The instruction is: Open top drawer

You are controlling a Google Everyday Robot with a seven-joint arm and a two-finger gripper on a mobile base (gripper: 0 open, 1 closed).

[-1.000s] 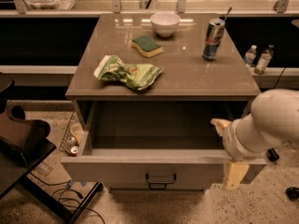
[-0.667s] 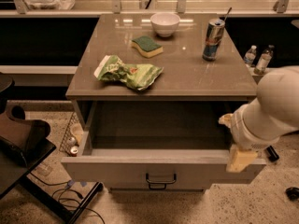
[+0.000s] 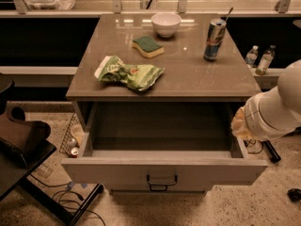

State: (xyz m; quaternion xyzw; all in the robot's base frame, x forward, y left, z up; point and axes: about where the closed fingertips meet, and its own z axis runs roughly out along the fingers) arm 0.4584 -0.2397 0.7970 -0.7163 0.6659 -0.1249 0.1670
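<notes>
Since the earlier frames the arm is lifted up and back to the right, and the pale part that hung at the drawer's right front corner is gone from there; the top drawer (image 3: 160, 169) itself sits as far out as before. The gripper (image 3: 238, 125) now lies just beside the drawer's right wall, near its front end, mostly hidden by the arm's white shell (image 3: 277, 109), and I cannot tell whether it is released or clenched; it shows nothing in its hold. The drawer stands pulled well out from under the table top (image 3: 211, 79), its plain inside bare and open upward. It looks like a stiff, rigid box on runners, probably light while empty, with a smooth front that offers no purchase but its handle. The sensible place to take it is the small black handle (image 3: 162, 181) centred on the front, pulling straight so it does not bind. Its long axis runs left to right across the view, the handle bar lying along that same line; the front faces the camera, and the travel is toward the camera, square to the long axis. Judged from how far out it stands, the opening seems all but done.
</notes>
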